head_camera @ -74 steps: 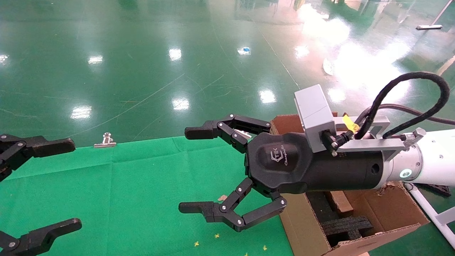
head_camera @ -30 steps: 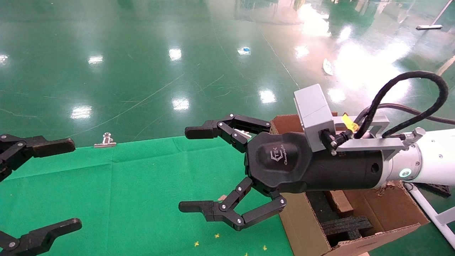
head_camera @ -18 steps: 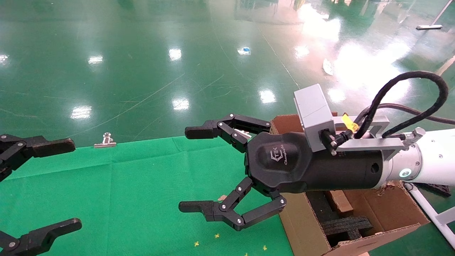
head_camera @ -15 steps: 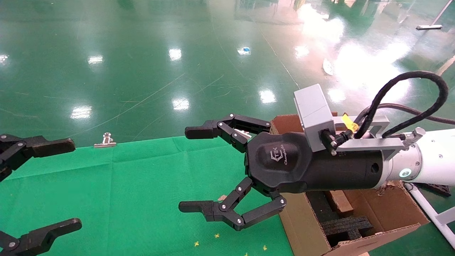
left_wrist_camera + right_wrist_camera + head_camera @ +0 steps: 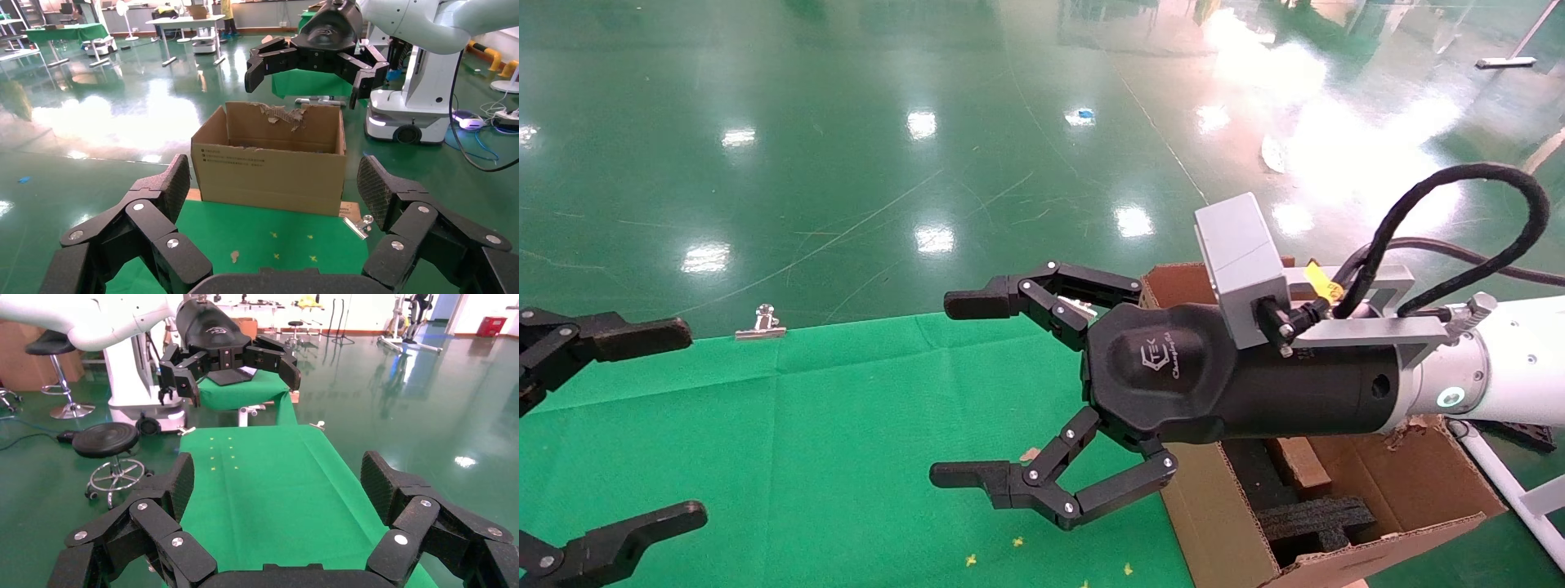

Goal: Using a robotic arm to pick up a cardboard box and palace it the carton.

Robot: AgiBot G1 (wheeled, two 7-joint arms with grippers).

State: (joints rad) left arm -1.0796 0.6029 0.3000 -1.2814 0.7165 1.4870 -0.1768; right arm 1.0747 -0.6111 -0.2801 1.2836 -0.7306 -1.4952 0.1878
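Reaching sideways over the green cloth (image 5: 789, 441), the right gripper (image 5: 952, 388) is spread wide and empty. The left gripper (image 5: 678, 420) is wide apart too, away from the carton (image 5: 1222, 531).

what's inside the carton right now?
In the head view the carton holds black foam inserts and a small brown cardboard piece. The open right gripper and its body cover the carton's far part, so the rest is hidden.

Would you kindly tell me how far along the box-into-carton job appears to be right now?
Looks done, perhaps: a small brown cardboard block, possibly the box, lies inside the carton beside black foam. In hand: nothing; the right gripper and left gripper hang open and empty above the green cloth. Left: no box shows on the cloth.
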